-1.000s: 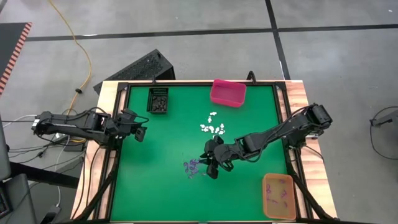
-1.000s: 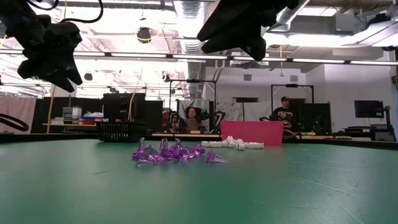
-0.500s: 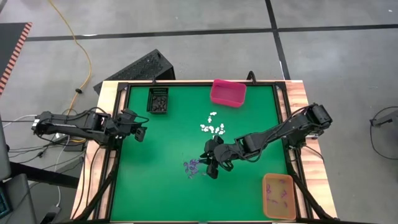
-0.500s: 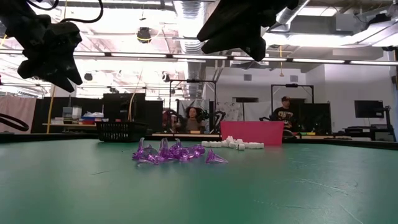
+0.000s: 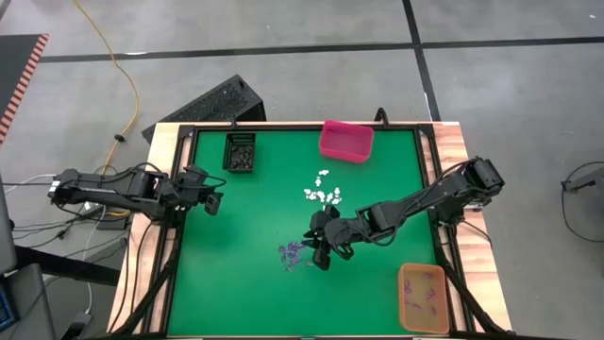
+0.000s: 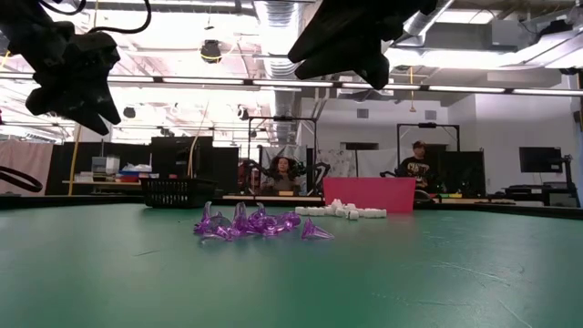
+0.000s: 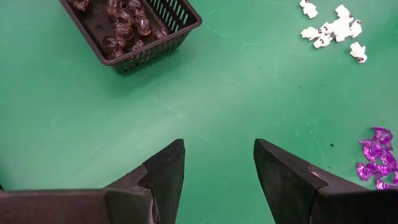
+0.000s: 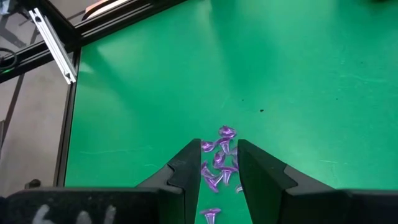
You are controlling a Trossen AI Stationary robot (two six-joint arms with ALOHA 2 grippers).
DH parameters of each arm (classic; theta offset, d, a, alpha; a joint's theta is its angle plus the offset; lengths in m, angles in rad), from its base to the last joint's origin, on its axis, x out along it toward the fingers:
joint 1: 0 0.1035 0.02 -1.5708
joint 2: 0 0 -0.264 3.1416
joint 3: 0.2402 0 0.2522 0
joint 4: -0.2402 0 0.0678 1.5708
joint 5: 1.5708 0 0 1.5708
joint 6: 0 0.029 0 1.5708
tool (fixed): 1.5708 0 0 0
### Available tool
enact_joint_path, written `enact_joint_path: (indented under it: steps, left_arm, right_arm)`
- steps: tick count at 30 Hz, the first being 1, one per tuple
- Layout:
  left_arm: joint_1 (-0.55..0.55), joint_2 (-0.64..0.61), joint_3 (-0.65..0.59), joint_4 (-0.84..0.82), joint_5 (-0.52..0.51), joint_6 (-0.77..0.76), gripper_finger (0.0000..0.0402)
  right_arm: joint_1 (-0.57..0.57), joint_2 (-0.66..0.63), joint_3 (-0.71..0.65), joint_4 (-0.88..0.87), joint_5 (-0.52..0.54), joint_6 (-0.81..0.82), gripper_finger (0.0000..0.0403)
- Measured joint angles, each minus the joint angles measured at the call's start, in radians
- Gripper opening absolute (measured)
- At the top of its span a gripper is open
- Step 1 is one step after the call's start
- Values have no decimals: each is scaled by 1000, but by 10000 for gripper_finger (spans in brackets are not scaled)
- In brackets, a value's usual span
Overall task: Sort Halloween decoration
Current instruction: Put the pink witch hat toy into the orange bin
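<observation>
My right gripper (image 6: 351, 55) hangs high above the purple trinkets (image 6: 260, 224) clustered mid-table. Toward the green table's (image 6: 437, 273) far edge lie white trinkets (image 6: 344, 211), a pink bin (image 6: 369, 193) and a black basket (image 6: 178, 192). My left gripper (image 6: 73, 77) hovers aloft, well apart.

No text, label, brand, number or sign can be read in any view. The person (image 6: 417, 166) behind the pink bin (image 6: 368, 194) in the low view wears a dark shirt with a pale mark on the chest, too small to make out. The bins, the table and the arms carry no readable lettering.
</observation>
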Motion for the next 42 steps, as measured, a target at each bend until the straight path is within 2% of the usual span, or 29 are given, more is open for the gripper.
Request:
enact_joint_path:
  steps: [8, 42]
  left_arm:
    - [0, 0, 0, 0, 0, 0, 183]
    - [0, 0, 0, 0, 0, 0, 183]
  right_arm:
    - [-1, 0, 0, 0, 0, 42, 133]
    - [-1, 0, 0, 0, 0, 24, 133]
